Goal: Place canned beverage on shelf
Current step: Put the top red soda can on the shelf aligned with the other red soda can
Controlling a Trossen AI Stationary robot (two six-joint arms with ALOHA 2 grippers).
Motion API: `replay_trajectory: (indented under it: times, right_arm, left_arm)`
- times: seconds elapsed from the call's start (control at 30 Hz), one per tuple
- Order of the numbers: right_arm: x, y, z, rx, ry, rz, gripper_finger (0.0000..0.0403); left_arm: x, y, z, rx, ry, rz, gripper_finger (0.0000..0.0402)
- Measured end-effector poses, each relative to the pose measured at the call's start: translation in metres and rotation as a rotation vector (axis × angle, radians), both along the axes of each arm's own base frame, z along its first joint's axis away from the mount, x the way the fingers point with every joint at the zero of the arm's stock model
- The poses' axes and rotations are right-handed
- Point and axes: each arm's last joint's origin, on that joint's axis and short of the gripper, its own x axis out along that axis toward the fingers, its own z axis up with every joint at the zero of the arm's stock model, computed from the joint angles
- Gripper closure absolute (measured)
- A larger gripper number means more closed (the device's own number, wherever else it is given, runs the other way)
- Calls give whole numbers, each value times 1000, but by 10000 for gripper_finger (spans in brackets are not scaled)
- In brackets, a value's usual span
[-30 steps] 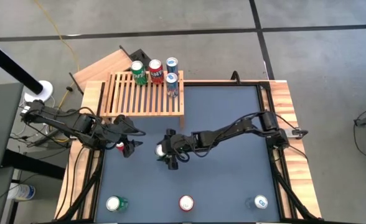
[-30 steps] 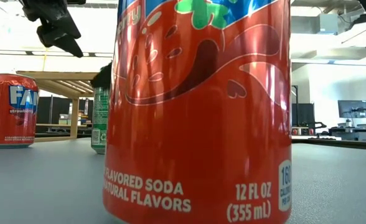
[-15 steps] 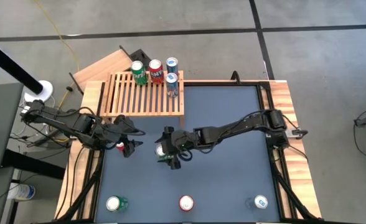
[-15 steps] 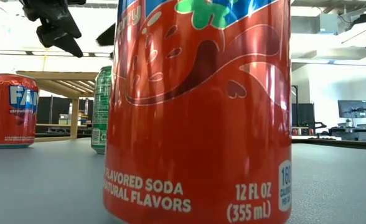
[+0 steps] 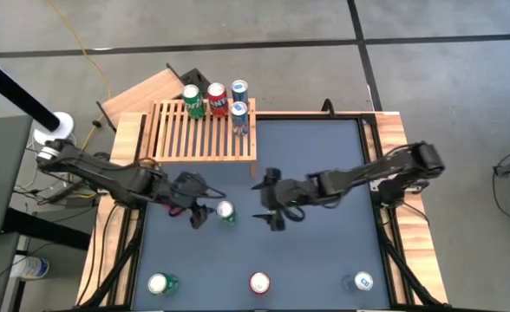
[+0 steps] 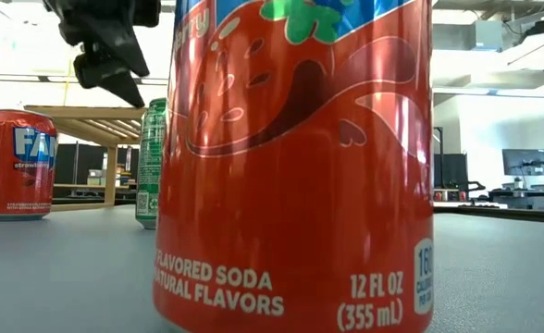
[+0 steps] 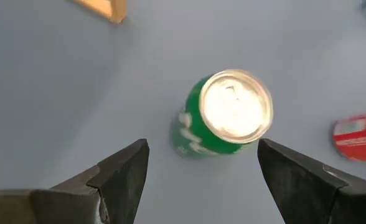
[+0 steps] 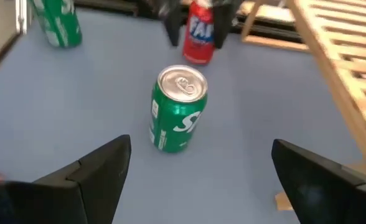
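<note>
Grey-blue tabletop (image 5: 324, 251) with wood edging, concrete floor around it. My left gripper (image 5: 205, 204) hangs over the mid-left tabletop, jaws fairly wide and empty, the upright green can (image 5: 226, 211) just beside them on the right; in the left wrist view that can (image 7: 223, 118) sits between and ahead of the two fingers (image 7: 124, 171), not touched. My right gripper (image 5: 267, 201) is right of that can, apart from it, jaws spread wide, nothing held; right wrist view shows the can (image 8: 175, 109) standing free ahead of it. A red can (image 8: 201, 32) stands beyond the green one in the right wrist view, under my left arm.

Shelf (image 5: 203, 134), slatted light wood, sits at the far left of the tabletop. Four cans on its far edge: green (image 5: 192, 100), red (image 5: 216, 99), and two blue (image 5: 238, 89) (image 5: 240, 115).

Near edge row: green can (image 5: 161, 283), red can (image 5: 259, 282), blue can (image 5: 362, 282). The near red can (image 6: 295, 166) fills the low view.
</note>
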Motion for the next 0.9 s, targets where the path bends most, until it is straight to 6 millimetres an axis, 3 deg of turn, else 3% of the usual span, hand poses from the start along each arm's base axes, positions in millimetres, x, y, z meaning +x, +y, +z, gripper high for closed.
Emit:
replay_trajectory:
  times: [0.17, 0.33, 0.67, 0.9]
  right_arm:
    - [-36, 10, -15, 44, -92, -69, 23]
    - [-56, 17, -30, 38, -147, -107, 23]
    - [-60, 22, -40, 30, -143, -105, 23]
    - [-63, 30, -39, 38, -145, -83, 23]
  left_arm:
    - [18, -3, 0, -24, 29, 41, 113]
    - [39, -2, 9, -26, 32, 76, 113]
    - [66, -3, 17, 51, 251, 80, 113]
    - [60, -6, 33, 79, 272, 53, 113]
